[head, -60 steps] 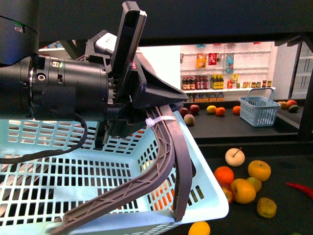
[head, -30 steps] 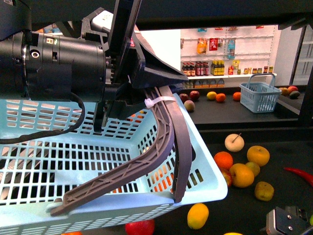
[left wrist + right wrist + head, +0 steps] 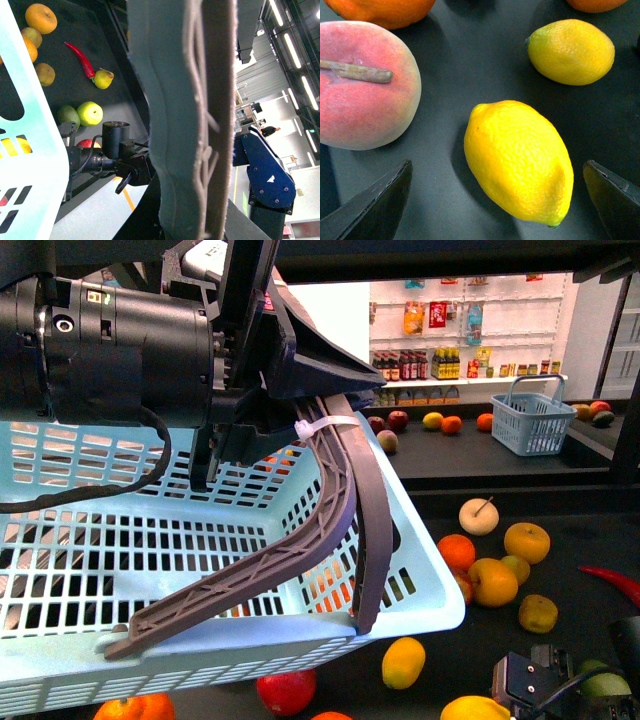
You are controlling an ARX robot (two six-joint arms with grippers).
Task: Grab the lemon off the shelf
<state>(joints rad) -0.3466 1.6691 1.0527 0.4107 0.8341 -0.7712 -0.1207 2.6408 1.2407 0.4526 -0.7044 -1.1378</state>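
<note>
Lemon: the bright yellow, pebble-skinned oval lemon (image 3: 517, 160) lies on its side on a flat black tray of the metal-framed shelf (image 3: 580, 550), at the near edge of the fruit spread in the front view

Right gripper: the black-fingered right gripper (image 3: 492, 200) hangs low over the lemon with its fingers spread wide, one on either side of the fruit, touching nothing

Left gripper: the grey ribbed left gripper (image 3: 238, 638) appears clamped over the side wall of a pale blue slotted plastic basket (image 3: 120, 540), which hangs clear above the tray

Neighbours: a fuzzy pink peach with a brown stem (image 3: 365, 85) sits just beside the lemon; a smaller, duller yellow oval fruit (image 3: 571, 51) lies near but apart from it

Risk, slip: the rind is rounded and tapers at both ends, so fingers closing off-centre would likely squirt it sideways or set it rolling on the smooth tray

Risk, neighbour: one finger has to come down in the narrow gap by the peach and may shove it

Risk, mix-up: the second yellow fruit could be taken for the target if the arm drifts

Risk, basket: the basket hangs low over the fruit, and a rising arm may knock its underside

Writing: the rows of small dark bottles (image 3: 425, 365) on the white racks far behind carry labels too small to read; no brand or wording is legible in any view
</note>
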